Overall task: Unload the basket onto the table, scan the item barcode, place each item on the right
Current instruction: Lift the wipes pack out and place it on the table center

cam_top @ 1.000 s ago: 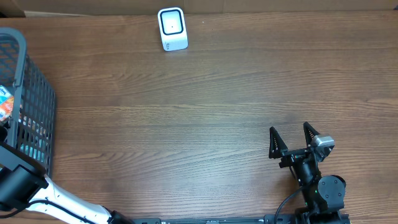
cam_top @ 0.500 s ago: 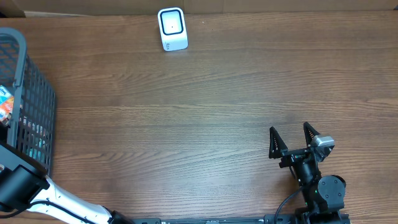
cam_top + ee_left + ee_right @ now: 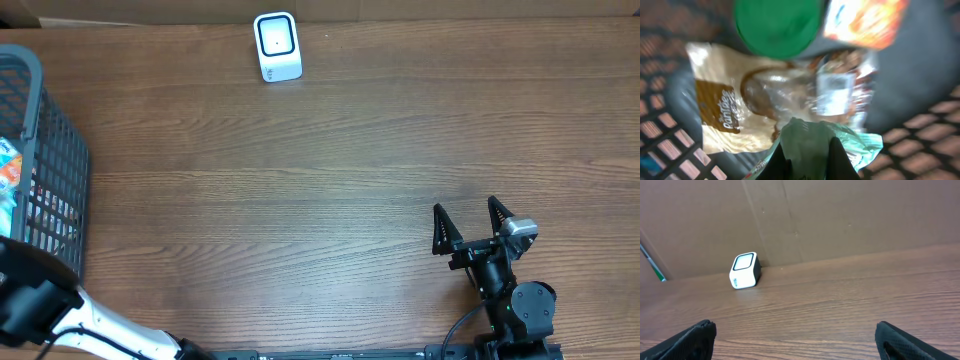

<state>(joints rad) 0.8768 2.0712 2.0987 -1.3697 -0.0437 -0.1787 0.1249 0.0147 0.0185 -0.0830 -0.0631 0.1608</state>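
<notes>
The left gripper (image 3: 807, 154) was pinched shut on one pale green bag (image 3: 812, 134), likely to lift it from the one basket (image 3: 60, 160) at 9 o'clock. The right gripper (image 3: 467, 228) sat wide and empty at 5 o'clock. One white scanner (image 3: 277, 46) stood at 12 o'clock, ready for the barcode.

1 scanner (image 3: 277, 46), 1 basket (image 3: 60, 170) w/ 1 green lid (image 3: 778, 25), approx 4 pkts (image 3: 725, 110) inside; blurry

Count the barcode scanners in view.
1: the white scanner stands at the far edge of the table, left of centre, apart from the basket. Another could hide inside it.
</notes>
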